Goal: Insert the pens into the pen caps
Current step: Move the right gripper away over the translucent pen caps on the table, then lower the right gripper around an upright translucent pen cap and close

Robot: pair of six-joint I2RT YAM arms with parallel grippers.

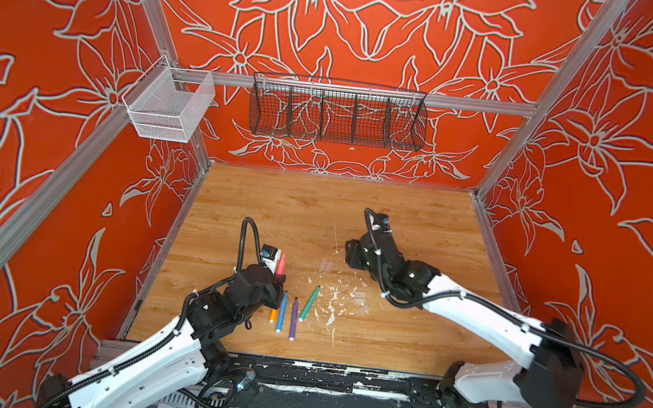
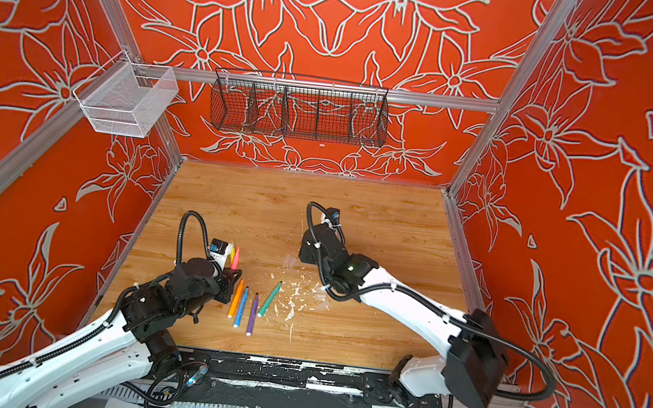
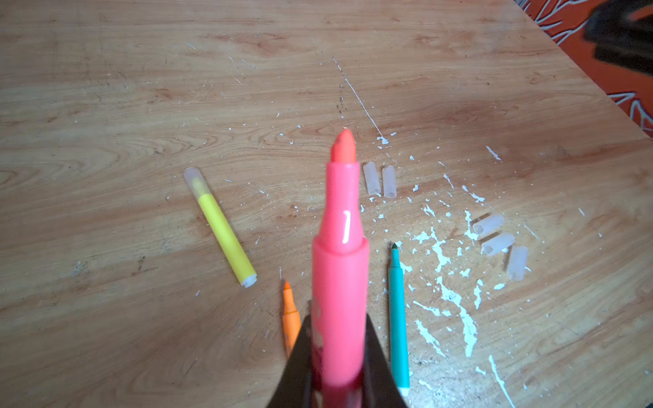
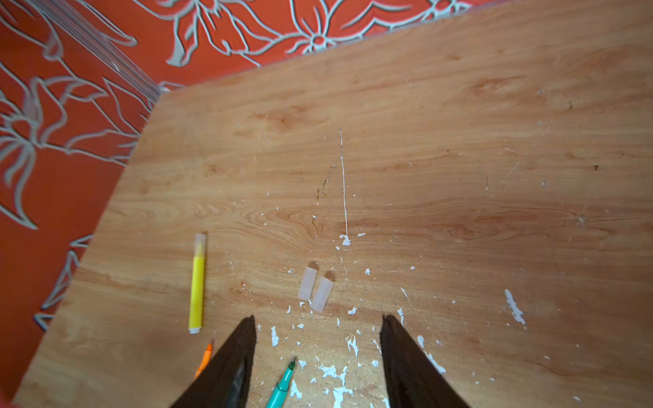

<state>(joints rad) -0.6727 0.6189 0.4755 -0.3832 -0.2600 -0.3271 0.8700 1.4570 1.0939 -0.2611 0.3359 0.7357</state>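
In the left wrist view the red-pink felt-tip pen (image 3: 341,282) is blurred and cut off at its rear, and the left gripper (image 3: 338,325) hides part of the orange felt-tip pen (image 3: 290,318). In both top views the clear plastic caps (image 1: 325,264) are too faint to count.

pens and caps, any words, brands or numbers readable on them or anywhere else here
No readable text in any view.
Red-pink pen in the left gripper: pale marks low on its barrel, too blurred to read.
Yellow pen, orange pen, green pen, clear caps: no print shows.
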